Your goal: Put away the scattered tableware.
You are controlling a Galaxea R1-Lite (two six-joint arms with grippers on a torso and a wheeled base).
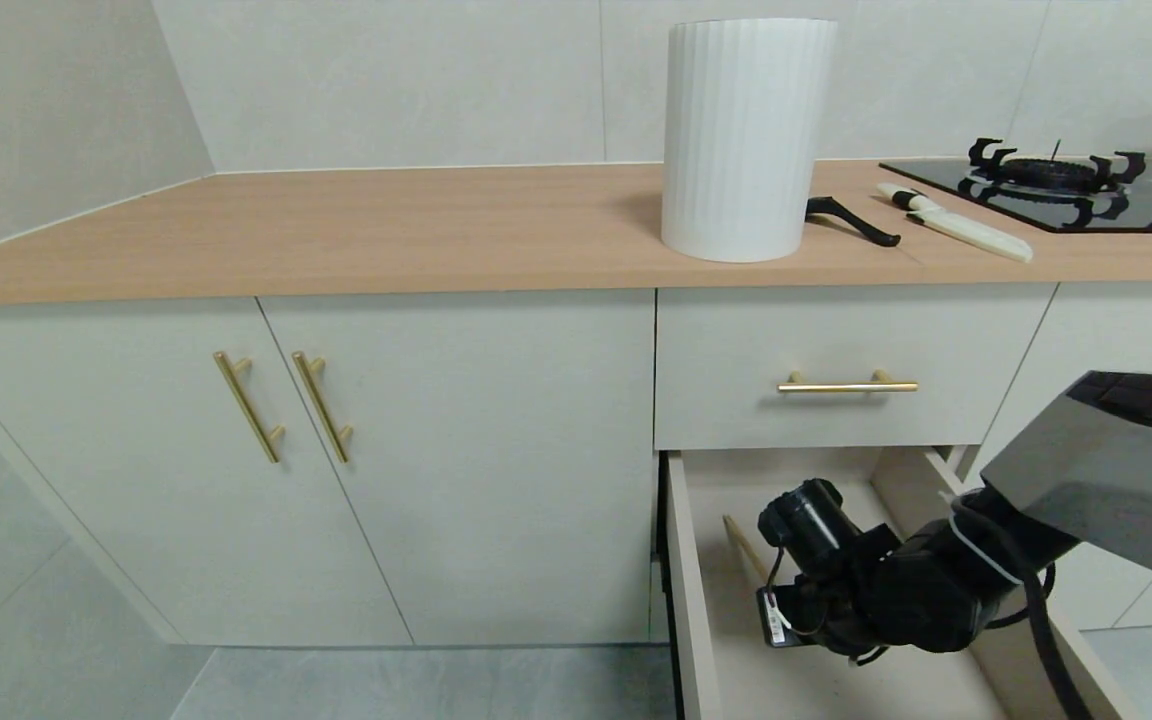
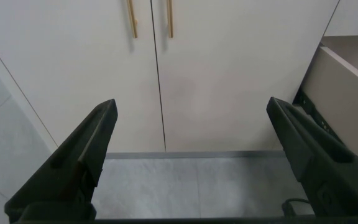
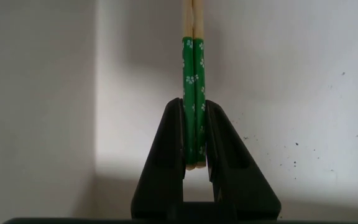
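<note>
Pale wooden chopsticks (image 3: 192, 93) carry green ends with white flower print; container (image 1: 744, 140) is ribbed white; countertop (image 1: 386, 225) tan woodgrain; drawer handle (image 1: 847, 385) gold.

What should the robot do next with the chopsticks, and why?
Probably open the right gripper and let the chopsticks drop. They are clamped between its fingers, and the head view shows that arm down inside the open drawer, where tableware can be put away.

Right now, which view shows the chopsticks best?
The right wrist view: the chopsticks, green patterned ends together, sit clamped between the fingers of the right gripper. The head view shows a bare pale stretch of them in the open drawer. The left wrist view faces the cabinet doors.
</note>
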